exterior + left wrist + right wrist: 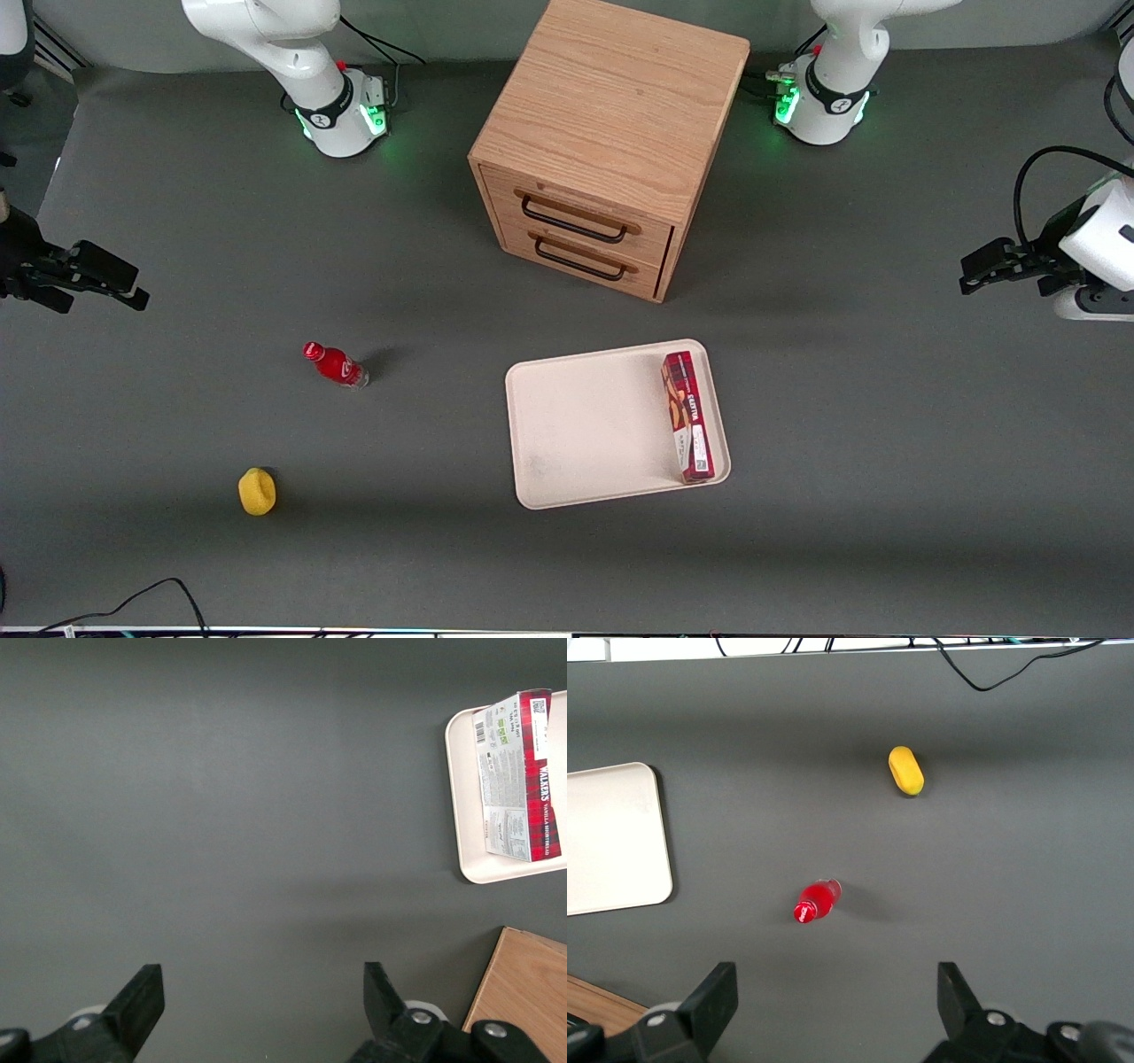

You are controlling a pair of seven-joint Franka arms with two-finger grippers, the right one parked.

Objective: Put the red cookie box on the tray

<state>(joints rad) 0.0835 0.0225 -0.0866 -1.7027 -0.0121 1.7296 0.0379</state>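
Long dark-red plaid cookie box (687,416) lies on its long narrow side on the cream-white rectangular tray (585,425), along the rim at the working arm's end. My tool (1005,266) hangs over bare table (886,399), well apart from the tray, fingers (142,997) spread, holding nothing. I judge placement done; only parking the arm remains, no regrasp needed.

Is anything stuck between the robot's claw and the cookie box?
No. The red cookie box already lies on the tray, along its edge toward the working arm. The gripper hangs open off toward the working arm's end; only bare table shows between them.
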